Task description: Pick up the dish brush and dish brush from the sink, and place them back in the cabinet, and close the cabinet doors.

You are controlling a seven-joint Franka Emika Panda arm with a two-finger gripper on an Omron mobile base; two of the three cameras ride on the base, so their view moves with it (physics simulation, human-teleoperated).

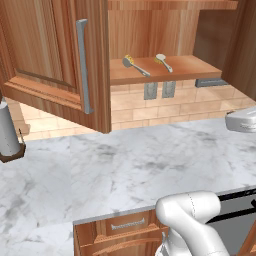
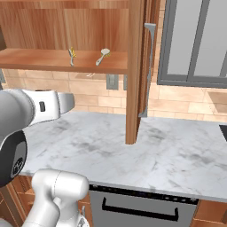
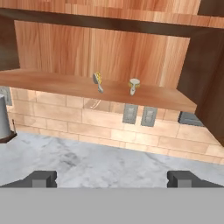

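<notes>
On the bottom shelf of the cabinet (image 1: 200, 67), two dish brushes are seen lying apart: a yellow-bristled dish brush (image 1: 134, 65) to the left and a white-headed dish brush (image 1: 163, 61) to the right. Both cabinet doors (image 1: 55, 55) are swung open. The gripper (image 3: 112, 178) is held over the marble counter (image 1: 125, 170), fingers (image 3: 41, 178) spread wide and empty.

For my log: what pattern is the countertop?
White marble with grey veining; the countertop shows best in the left base view.
</notes>
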